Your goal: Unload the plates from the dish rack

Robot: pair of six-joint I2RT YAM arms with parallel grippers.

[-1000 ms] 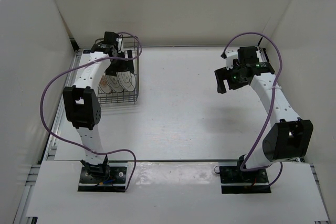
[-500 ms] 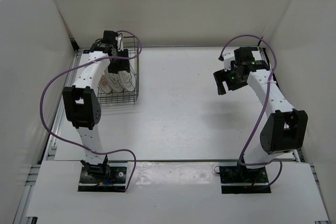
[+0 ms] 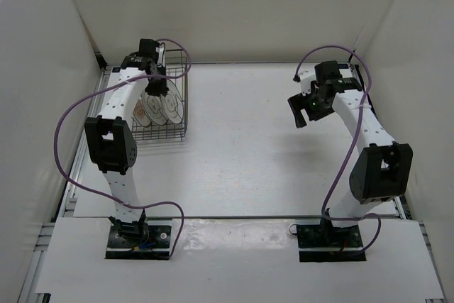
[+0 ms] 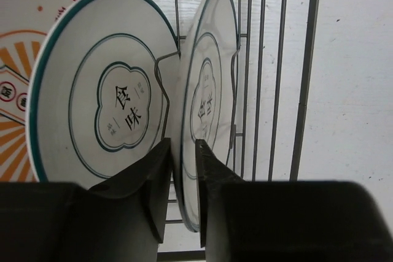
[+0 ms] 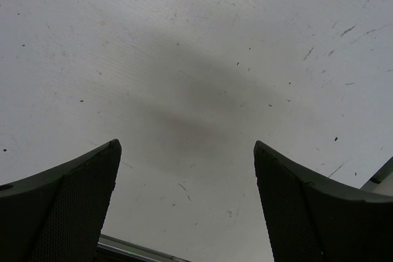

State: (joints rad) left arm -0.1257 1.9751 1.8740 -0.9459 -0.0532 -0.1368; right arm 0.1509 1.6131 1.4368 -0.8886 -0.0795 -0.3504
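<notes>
The dark wire dish rack [image 3: 186, 97] stands at the table's far left with three plates upright in it. In the left wrist view the rightmost ringed plate [image 4: 209, 84] stands edge-on, and my left gripper [image 4: 183, 151] is shut on its near rim, one finger on each face. Beside it stand a second ringed plate [image 4: 104, 90] and the orange sunburst plate [image 4: 15, 90]. From above, the left gripper [image 3: 157, 89] reaches down into the rack over the plates [image 3: 170, 108]. My right gripper [image 3: 301, 113] hangs open above bare table on the right, and the right gripper [image 5: 187, 145] holds nothing.
The rack's wire side wall [image 4: 307, 72] runs just right of the gripped plate. White walls enclose the table on three sides. A purple cable [image 3: 67, 125] loops off the left arm.
My left gripper has closed from wide open onto the rightmost plate's rim. The right arm has shifted a little toward the far side.
</notes>
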